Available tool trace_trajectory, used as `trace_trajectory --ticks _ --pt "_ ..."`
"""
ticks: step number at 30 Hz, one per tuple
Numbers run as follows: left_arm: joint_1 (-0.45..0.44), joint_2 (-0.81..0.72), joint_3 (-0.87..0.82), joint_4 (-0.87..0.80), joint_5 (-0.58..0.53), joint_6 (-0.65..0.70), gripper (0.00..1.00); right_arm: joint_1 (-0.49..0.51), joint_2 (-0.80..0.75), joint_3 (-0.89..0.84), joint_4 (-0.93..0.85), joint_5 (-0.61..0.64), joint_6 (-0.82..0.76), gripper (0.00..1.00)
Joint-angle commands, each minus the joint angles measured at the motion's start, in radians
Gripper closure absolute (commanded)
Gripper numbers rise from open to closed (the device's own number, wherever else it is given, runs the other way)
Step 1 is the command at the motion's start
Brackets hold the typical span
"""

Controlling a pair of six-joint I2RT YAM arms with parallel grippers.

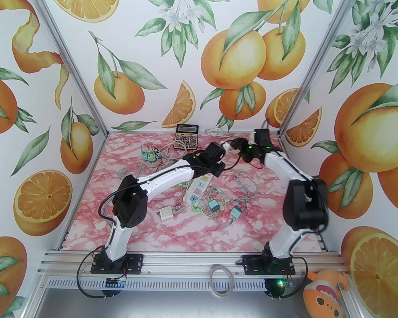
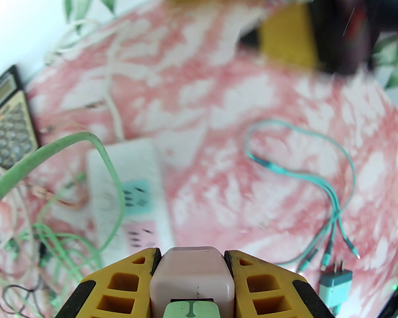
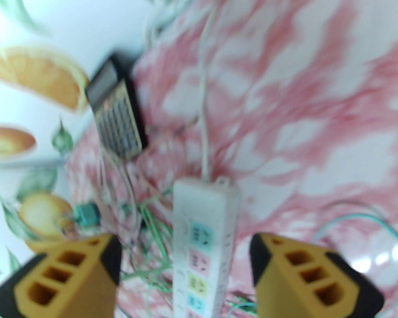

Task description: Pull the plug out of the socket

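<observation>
My left gripper (image 2: pixel 191 255) is shut on a pale pink plug (image 2: pixel 192 277) that carries a green cable (image 2: pixel 53 154). The plug hangs in the air, apart from the white socket strip (image 2: pixel 132 190) lying on the pink marble table below. From the top view, the left gripper (image 1: pixel 223 147) sits above the strip's (image 1: pixel 199 185) far end, with the right gripper (image 1: pixel 234 143) close beside it. My right gripper (image 3: pixel 185 243) stands open above the strip (image 3: pixel 204 243), with nothing between its yellow fingers (image 3: pixel 86 267).
A calculator (image 1: pixel 187 137) lies at the back edge. Green chargers (image 1: pixel 149 154) and tangled cables sit at the back left. A white adapter (image 1: pixel 165 214), teal adapters (image 1: pixel 236 212) and a teal cable (image 1: pixel 247 184) lie near the strip.
</observation>
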Motion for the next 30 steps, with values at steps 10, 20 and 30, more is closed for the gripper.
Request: trace_trajectory --ticks 10,20,30 --pt "-0.181 0.113 0.039 0.081 -0.091 0.117 0.73 -0.183 -0.268 -0.205 -0.100 0.128 -0.013 0.00" --pt "-0.275 0.239 0.141 0.082 -0.138 0.159 0.71 -0.233 -0.364 -0.265 -0.150 0.147 -0.044 0.00" --pt "-0.369 0.360 0.263 0.043 -0.138 0.239 0.67 -0.240 -0.385 -0.299 -0.164 0.124 -0.053 0.00"
